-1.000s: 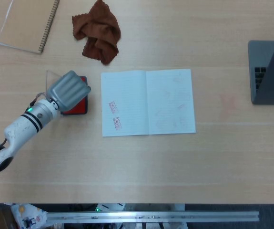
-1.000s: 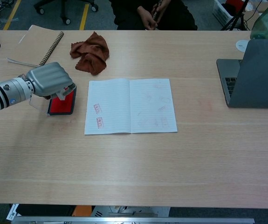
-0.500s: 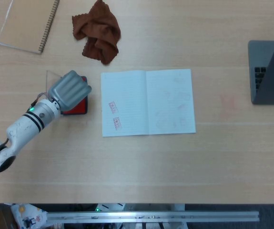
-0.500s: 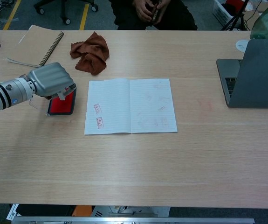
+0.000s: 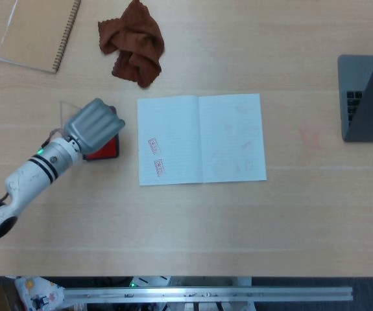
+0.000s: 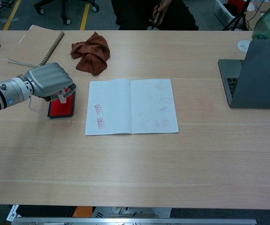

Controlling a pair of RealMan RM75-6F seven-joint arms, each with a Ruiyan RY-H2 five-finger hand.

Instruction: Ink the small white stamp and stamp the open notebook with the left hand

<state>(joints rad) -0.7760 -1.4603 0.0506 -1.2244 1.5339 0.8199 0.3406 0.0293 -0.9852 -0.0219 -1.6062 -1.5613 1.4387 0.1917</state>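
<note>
My left hand (image 5: 94, 124) (image 6: 49, 79) hovers over the red ink pad (image 5: 106, 149) (image 6: 59, 108), fingers curled down around the small white stamp (image 6: 62, 95). The stamp's lower end sits over the middle of the pad; I cannot tell if it touches the ink. From the head view the stamp is hidden under the hand. The open notebook (image 5: 201, 139) (image 6: 131, 106) lies to the right of the pad, with two red stamp marks (image 5: 156, 155) on its left page. The right hand is in neither view.
A brown cloth (image 5: 133, 41) lies beyond the notebook and a spiral pad (image 5: 38, 32) is at the far left. A grey laptop (image 6: 256, 75) stands at the right edge. The ink pad's clear lid (image 5: 64, 110) juts out left of the hand.
The left hand and the ink pad beneath it have shifted slightly toward the near edge, and the pad has turned a little. The notebook has not moved.
</note>
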